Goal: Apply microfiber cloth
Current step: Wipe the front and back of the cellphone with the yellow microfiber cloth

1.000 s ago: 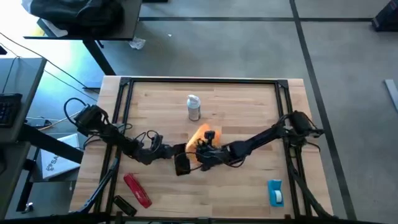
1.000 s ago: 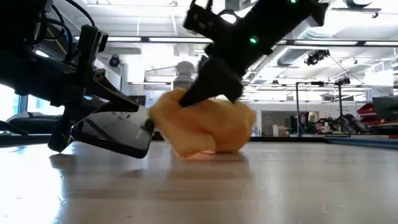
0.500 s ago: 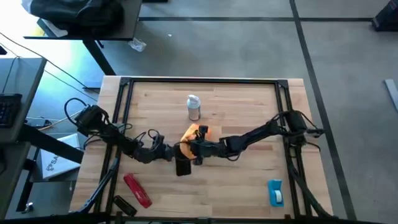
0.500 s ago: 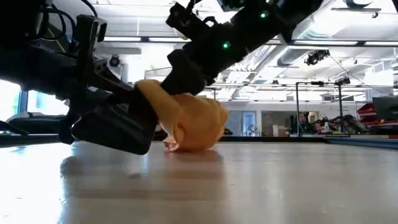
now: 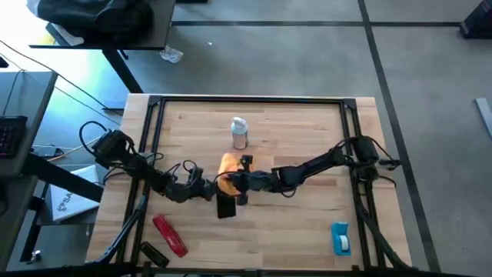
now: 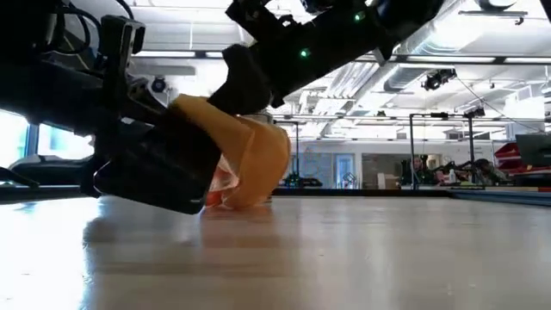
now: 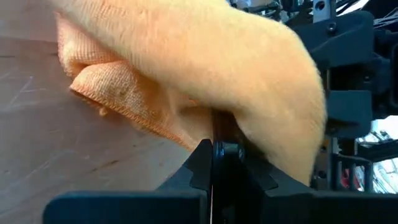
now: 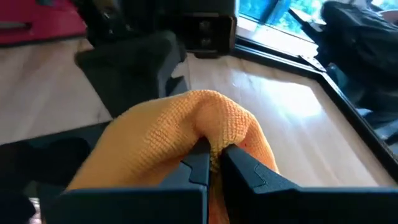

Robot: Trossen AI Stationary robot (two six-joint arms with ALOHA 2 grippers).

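My right gripper [image 8: 214, 163] pinches a fold of the microfiber cloth [image 8: 180, 134]; it looks soft, light and floppy, so I grip bunched folds.

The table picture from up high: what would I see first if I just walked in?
Your eye goes to the bright orange fabric cloth bunched near the middle of the wooden table. The right tool is pinching it, pressing it onto a flat black object that the left tool holds. A red oblong object lies at the near left, a blue-and-white item at the near right.
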